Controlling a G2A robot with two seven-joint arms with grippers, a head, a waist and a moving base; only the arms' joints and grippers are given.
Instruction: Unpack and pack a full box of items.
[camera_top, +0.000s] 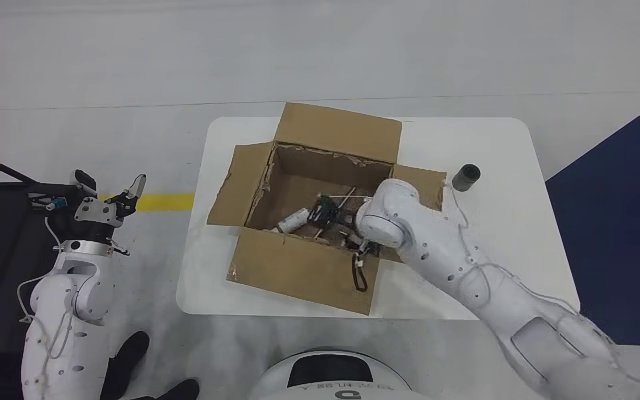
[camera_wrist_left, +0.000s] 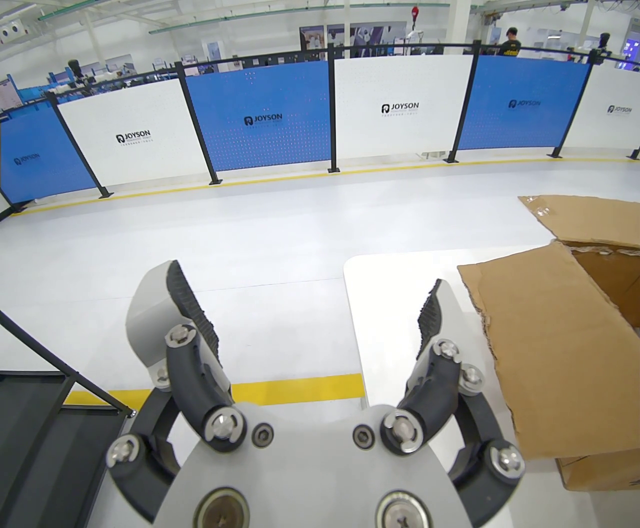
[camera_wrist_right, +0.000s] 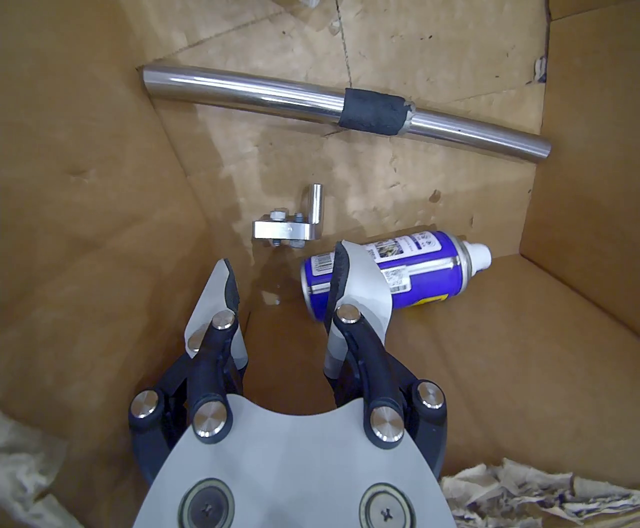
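Unpacking, I judge. Inside the box (camera_top: 300, 270), the right gripper (camera_wrist_right: 285, 272) hangs spread and empty beside the spray can (camera_wrist_right: 430, 270), bracket (camera_wrist_right: 287, 229) just beyond, tube (camera_wrist_right: 280, 97) farthest. Next it must straddle the can and close. The left gripper (camera_wrist_left: 306, 280) is spread, well outside the box.

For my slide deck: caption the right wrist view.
Open right gripper inside the cardboard box, beside a blue spray can, a metal bracket and a steel tube.

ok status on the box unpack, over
Right gripper open, empty, down inside the cardboard box. Left gripper open, off beside the table. Spray can, metal bracket, steel tube lie on the box floor; bracket close by the can.
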